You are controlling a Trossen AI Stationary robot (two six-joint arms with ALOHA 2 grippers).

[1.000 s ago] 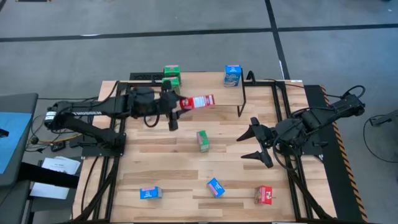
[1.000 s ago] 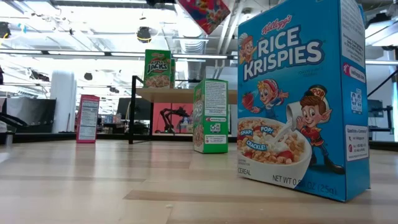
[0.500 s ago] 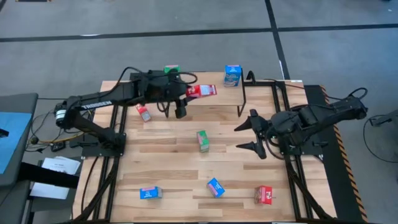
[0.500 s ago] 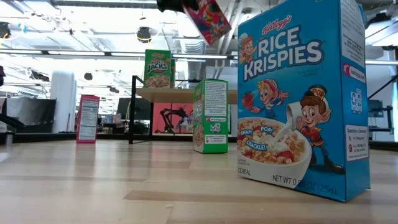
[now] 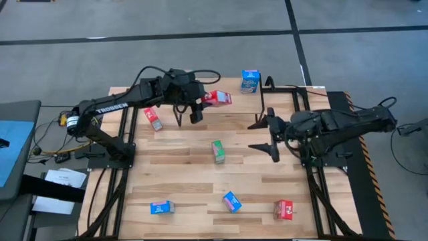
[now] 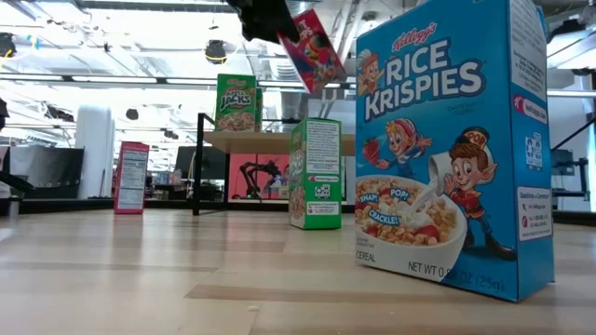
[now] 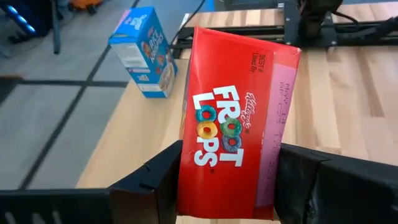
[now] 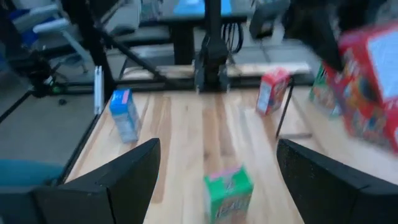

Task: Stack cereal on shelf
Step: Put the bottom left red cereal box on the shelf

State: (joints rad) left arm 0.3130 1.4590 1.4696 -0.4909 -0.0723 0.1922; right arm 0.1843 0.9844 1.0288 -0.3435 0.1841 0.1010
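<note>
In the high view's upper centre, the left gripper (image 5: 202, 102) clamps a red cereal box (image 5: 218, 98), long axis pointing right over the shelf (image 5: 259, 107); the right gripper (image 5: 265, 134) gapes empty.

Left gripper (image 5: 200, 106) carried the red cereal box (image 5: 217, 98) back over the shelf (image 5: 231, 90); right gripper (image 5: 264, 134) slid inward a bit.

We're looking past the right gripper (image 8: 217, 180), fingers (image 8: 106, 186) standing wide apart w/ nothing between them. A green cereal box (image 8: 229, 191) is sitting upright on the wooden tabletop (image 8: 186, 137) just ahead. A blue box (image 8: 124, 114) is standing farther off to one side, a red box (image 8: 272, 91) near the far edge. Another red box (image 8: 367, 93) is hanging blurred in the air. A black post (image 8: 210, 50) is rising behind.
</note>
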